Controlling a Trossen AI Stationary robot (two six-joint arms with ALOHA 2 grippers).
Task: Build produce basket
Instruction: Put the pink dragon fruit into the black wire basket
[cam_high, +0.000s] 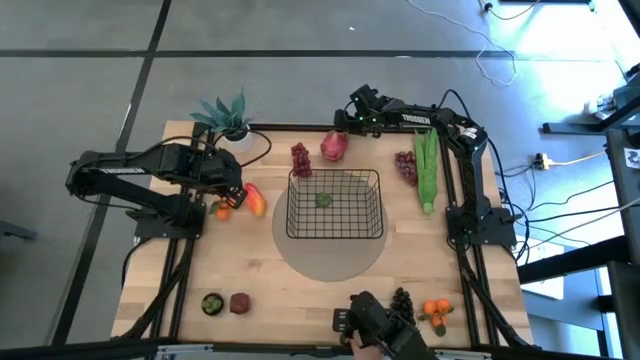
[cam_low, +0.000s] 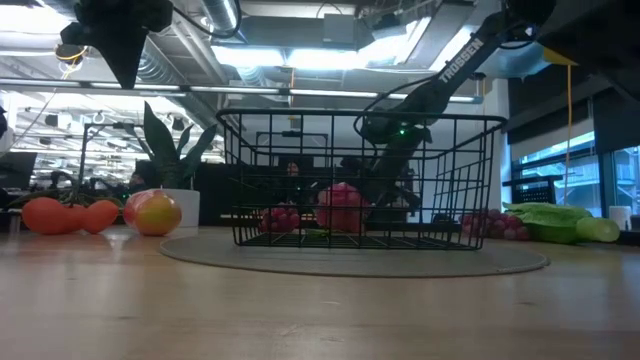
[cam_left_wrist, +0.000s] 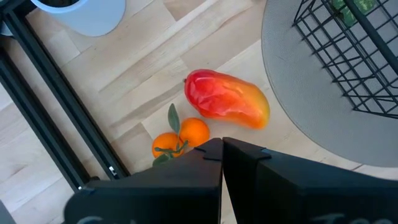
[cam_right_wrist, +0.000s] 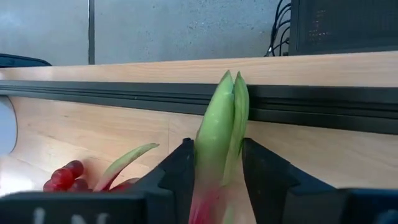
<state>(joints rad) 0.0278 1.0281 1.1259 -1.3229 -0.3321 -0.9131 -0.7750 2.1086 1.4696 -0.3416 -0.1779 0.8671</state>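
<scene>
Wood table (cam_high: 300, 290): basket (cam_high: 335, 205) in middle w/ one small green fruit (cam_high: 324, 199) inside. Right gripper (cam_high: 345, 122) fingers straddle dragon fruit (cam_high: 334, 146) leaf tips behind basket, not clamped; left gripper (cam_high: 232, 192) closed above mango (cam_high: 254, 200), oranges (cam_high: 222, 209)

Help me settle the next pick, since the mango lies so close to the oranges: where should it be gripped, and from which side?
Grip the mango across its narrow middle, coming straight down from above. It lies flat and elongated on the table, and its long sides are free. The oranges sit just off one side near its red end, so set the gripper nearer the yellow end, probably clear of them.
</scene>
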